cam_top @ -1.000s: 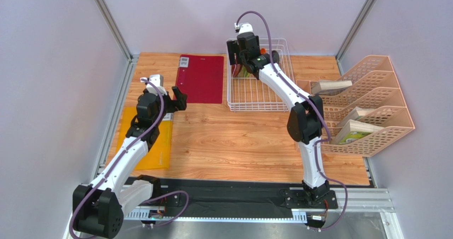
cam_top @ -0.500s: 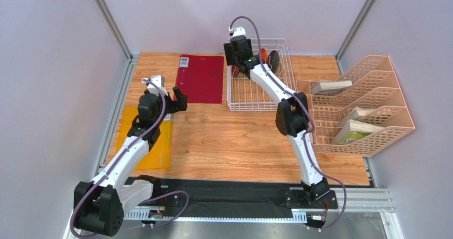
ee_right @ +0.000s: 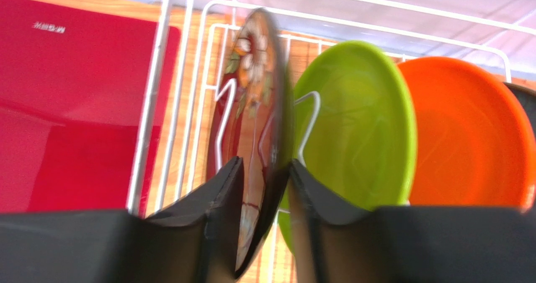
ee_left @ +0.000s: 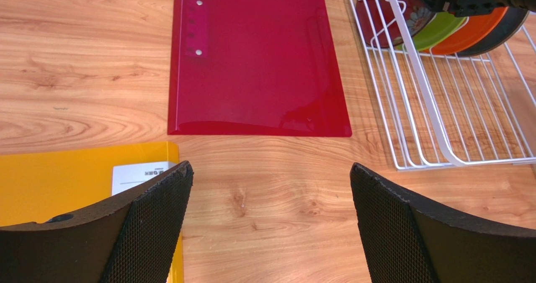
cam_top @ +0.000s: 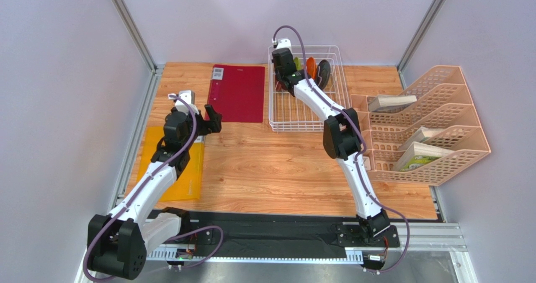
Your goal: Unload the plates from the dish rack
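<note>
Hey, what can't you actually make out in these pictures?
Dark plate: right wrist view, mostly cut off by the right edge.
Red plate: right wrist view, pattern blurred and seen nearly edge-on; lower rim behind the fingers of the right gripper.
Yellow folder: left wrist view, label too small to read, partly behind a finger of the left gripper.

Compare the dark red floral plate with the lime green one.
The dark red floral plate is pinched by the right gripper; the lime green plate is not gripped. The red plate has a flower pattern; the green is plain. Red stands at the row's left end, green beside it. Both stand on edge in the white dish rack.
</note>
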